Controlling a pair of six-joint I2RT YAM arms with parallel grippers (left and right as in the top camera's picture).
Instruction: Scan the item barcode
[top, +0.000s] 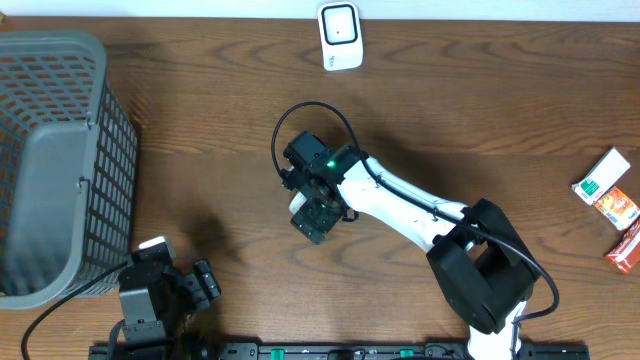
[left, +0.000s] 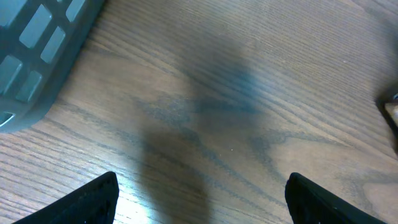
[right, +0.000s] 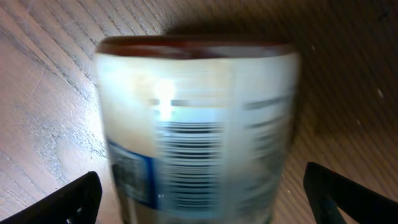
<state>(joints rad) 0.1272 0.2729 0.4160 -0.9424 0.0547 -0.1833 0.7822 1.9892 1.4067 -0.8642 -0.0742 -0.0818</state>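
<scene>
Overhead view: my right arm reaches over the middle of the wooden tabletop (top: 480, 110). My right fingers (top: 318, 214) point down over a small pale can (top: 299, 203) that is mostly hidden beneath them. A white barcode scanner (top: 340, 36) stands at the far edge, well apart from the can. A grey mesh basket (top: 60, 160) sits at the left. A few small boxes (top: 603, 176) lie at the right edge. My left fingers (top: 205, 283) hover near the front edge, beside the basket.

Left wrist view: my left fingers (left: 93, 202) are spread apart with nothing between them. Below is only bare wood, with a corner of the basket (left: 37, 56) at upper left.

Right wrist view: the can (right: 199, 81) fills the frame, blurred. It lies on the tabletop with a dark lid at its far end and its barcode (right: 189, 158) facing up. My right fingers (right: 348, 196) are spread wide, one on each side of the can. They look released rather than clamped on it.

As I judge it, the task is at its start. I am lined up over the can, but it is not yet gripped, lifted or scanned. What remains is to grip it, lift it and show the barcode to the scanner.
</scene>
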